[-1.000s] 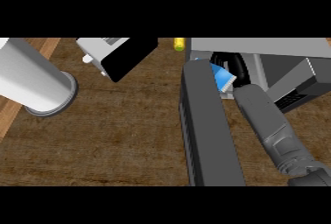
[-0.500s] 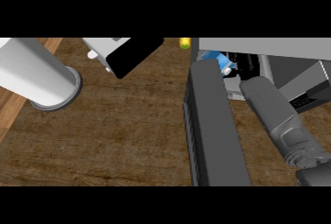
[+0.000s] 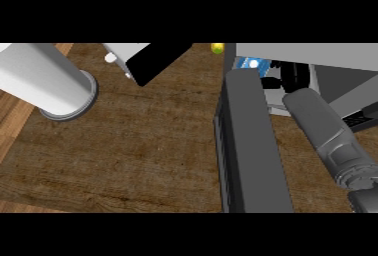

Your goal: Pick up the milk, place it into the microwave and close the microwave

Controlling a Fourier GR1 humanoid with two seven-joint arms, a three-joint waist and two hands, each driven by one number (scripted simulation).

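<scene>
The right hand (image 3: 289, 75) is being seen only partly inside the microwave (image 3: 310, 55), its dark fingers just beside the blue-and-white milk (image 3: 249, 64), but whether they are being curled round it cannot be told; the left hand (image 3: 159, 61) is not being shown. The milk is being held within the microwave's cavity, behind the open door (image 3: 247, 145). A wooden counter (image 3: 133, 150) is lying beneath.
</scene>
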